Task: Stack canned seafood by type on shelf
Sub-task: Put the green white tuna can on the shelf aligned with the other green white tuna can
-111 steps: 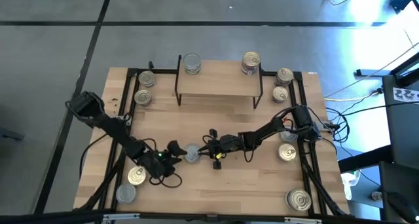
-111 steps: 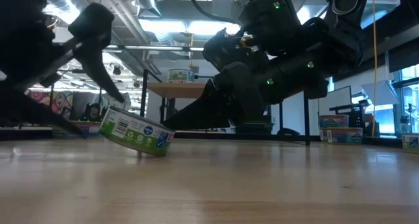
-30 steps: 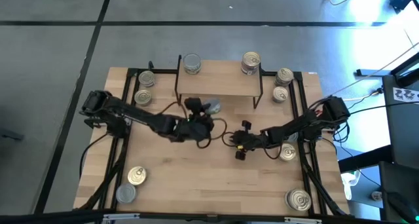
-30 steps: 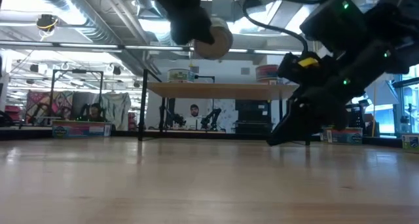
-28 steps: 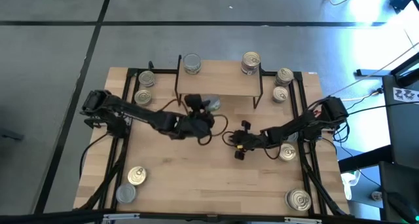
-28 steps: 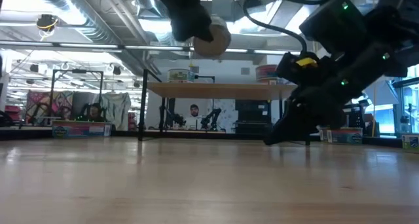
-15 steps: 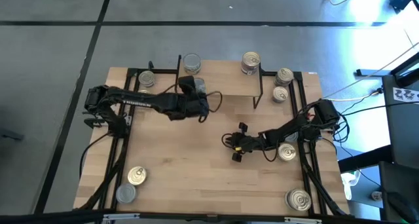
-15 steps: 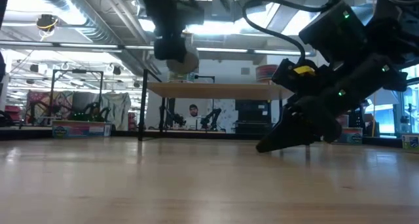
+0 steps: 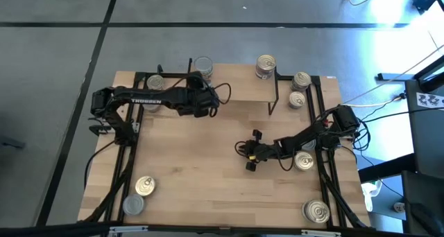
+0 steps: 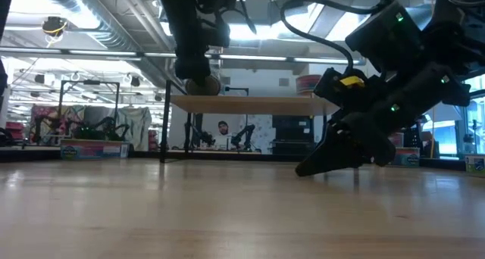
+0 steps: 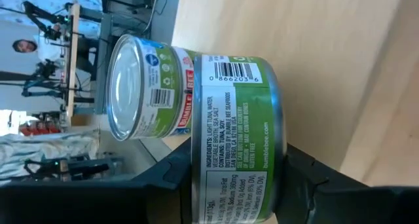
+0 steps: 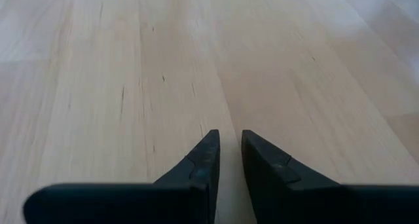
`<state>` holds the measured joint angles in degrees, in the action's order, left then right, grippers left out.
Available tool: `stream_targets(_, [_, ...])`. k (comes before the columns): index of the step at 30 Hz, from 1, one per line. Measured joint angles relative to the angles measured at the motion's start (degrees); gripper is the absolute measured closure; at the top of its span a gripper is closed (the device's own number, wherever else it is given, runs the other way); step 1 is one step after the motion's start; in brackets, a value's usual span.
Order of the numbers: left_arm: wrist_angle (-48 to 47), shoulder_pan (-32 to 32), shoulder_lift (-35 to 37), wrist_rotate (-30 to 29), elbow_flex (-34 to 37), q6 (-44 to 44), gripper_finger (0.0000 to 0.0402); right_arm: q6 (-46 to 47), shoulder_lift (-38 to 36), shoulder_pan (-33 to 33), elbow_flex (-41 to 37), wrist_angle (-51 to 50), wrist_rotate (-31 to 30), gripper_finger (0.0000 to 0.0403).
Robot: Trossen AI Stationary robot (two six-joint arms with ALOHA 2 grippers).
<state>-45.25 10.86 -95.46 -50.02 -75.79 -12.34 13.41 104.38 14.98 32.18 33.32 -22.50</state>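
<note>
My left fingers (image 11: pixel 236 185) hold a green tuna can (image 11: pixel 232 112) over the shelf (image 9: pixel 243 91), right by another can (image 11: pixel 147 86) there. My right fingers (image 12: pixel 226 152) are nearly shut, w/ nothing, low over the worktop (image 9: pixel 208 161).

The middle of the table (image 9: pixel 201 168) is lying open, bare wood running from the shelf (image 9: pixel 236 91) forward to the near edge. The right gripper (image 9: pixel 251 154) is sitting low over that stretch with its fingers nearly together, crowding the right half. The left arm (image 9: pixel 149 98) is stretching across the shelf's left end, its left gripper (image 9: pixel 201 98) clamping a can (image 11: pixel 229 139) beside another can (image 9: pixel 202 66), blocking that corner. More cans (image 9: pixel 300 90) are lining the right edge.
</note>
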Motion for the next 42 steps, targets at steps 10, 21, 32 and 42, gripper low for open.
stream_targets(10, [-0.05, 1.57, -0.02, 0.23, 0.02, -1.43, 0.0262, -0.19, 0.00, 0.00, 0.00, -0.04, 0.02, 0.0336])
stream_targets(21, [-0.66, 1.55, -0.18, 4.10, 0.15, -1.24, 0.0183, -0.24, 0.00, 0.00, 0.00, -0.02, 0.00, 0.0336])
stream_targets(32, [-4.78, 2.38, -0.17, 15.86, -3.26, 6.76, 0.0137, -0.28, 0.00, 0.00, 0.00, 0.02, 0.02, 0.0336])
stream_targets(42, [-8.53, 0.67, -0.17, 23.41, -6.86, 8.05, 0.0137, -0.32, 0.02, 0.00, 0.00, 0.04, 0.00, 0.0336])
